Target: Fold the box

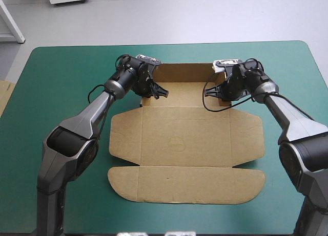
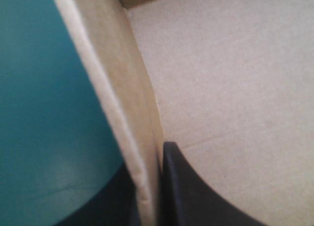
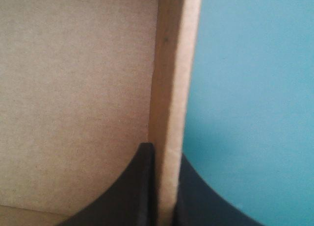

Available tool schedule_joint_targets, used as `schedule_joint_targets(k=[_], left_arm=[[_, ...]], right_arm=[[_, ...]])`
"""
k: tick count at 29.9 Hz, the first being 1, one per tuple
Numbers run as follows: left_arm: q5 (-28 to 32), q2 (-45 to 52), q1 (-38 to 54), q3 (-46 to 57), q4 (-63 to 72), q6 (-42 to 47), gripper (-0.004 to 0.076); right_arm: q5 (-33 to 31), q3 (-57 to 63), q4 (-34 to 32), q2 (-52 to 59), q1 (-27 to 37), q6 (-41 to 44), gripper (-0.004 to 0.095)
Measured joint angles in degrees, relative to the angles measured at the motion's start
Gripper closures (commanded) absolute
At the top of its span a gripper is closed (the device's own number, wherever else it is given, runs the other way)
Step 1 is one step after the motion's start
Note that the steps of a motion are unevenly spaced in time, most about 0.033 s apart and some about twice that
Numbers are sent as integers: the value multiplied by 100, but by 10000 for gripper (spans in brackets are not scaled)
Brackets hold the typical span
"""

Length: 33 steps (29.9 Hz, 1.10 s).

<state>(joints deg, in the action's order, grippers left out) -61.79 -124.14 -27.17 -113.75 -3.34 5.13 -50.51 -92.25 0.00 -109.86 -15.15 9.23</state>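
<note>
The brown box (image 1: 184, 138) lies in the middle of the teal-green table, its far part raised into walls and its near flaps flat. My left gripper (image 1: 156, 91) is shut on the box's raised left side wall (image 2: 132, 118), one black finger (image 2: 196, 191) inside the tray and one outside. My right gripper (image 1: 215, 92) is shut on the right side wall (image 3: 169, 113), with one finger (image 3: 132, 191) inside and the other outside. The back wall (image 1: 185, 72) stands upright between the two grippers.
The box's wide lid flap (image 1: 187, 184) with rounded corners lies flat toward the table's near edge. An edge of more brown board (image 1: 4, 95) shows at the table's left edge. Bare teal-green cover (image 1: 56, 87) lies on both sides of the box.
</note>
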Motion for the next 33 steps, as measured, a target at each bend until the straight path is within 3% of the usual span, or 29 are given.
schedule_joint_targets(k=[3, 6, 9, 16, 25, 33], left_arm=[[-30, 0, 0, -7, 2, -7, 615], [-89, -5, 0, -16, -33, -167, 388], [-253, -34, 0, -18, -35, -348, 191], [-525, 35, 0, -4, 18, -374, 197], [-461, 451, -6, 56, 173, -374, 197], [-552, 743, -6, 56, 264, -406, 197]], right_arm=[[0, 0, 0, 0, 0, -34, 619], [60, 0, 0, -31, 0, -153, 328], [130, -6, 77, -83, -7, -152, 221], [117, -23, 128, -57, -44, -134, 235], [49, -23, 34, 356, -44, -128, 235], [-257, -23, -355, 772, -44, -107, 235]])
